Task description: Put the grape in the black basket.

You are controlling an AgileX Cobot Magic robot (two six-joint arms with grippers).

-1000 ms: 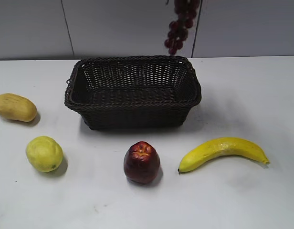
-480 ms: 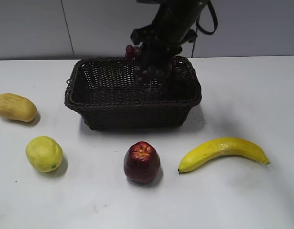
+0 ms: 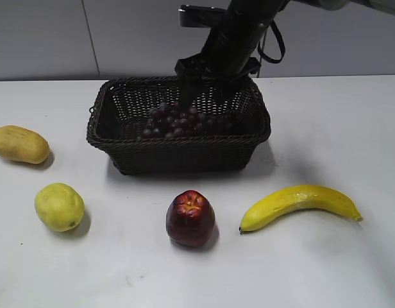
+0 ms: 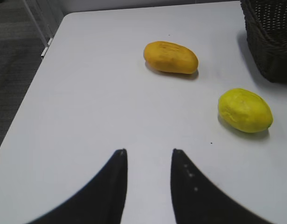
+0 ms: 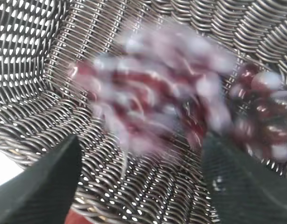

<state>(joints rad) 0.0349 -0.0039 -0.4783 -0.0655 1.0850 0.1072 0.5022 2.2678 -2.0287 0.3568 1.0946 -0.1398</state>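
The grape bunch (image 3: 182, 121) lies inside the black basket (image 3: 178, 154), spread along its floor. In the right wrist view the grapes (image 5: 157, 102) are blurred against the basket weave (image 5: 148, 186). My right gripper (image 3: 196, 83) hangs over the grapes in the basket, open and wide, with nothing between its fingers (image 5: 141, 144). My left gripper (image 4: 147, 151) is open and empty above the bare table, away from the basket.
A dark red apple (image 3: 190, 217) and a banana (image 3: 299, 204) lie in front of the basket. A lemon (image 3: 59, 206) and a mango (image 3: 20, 144) lie at the left; both show in the left wrist view (image 4: 245, 110) (image 4: 170, 57). The table's left edge (image 4: 36, 84) is near.
The right arm came down from above with the hanging grape bunch. The bunch went into the basket and now lies loose on its floor; the gripper has let go.
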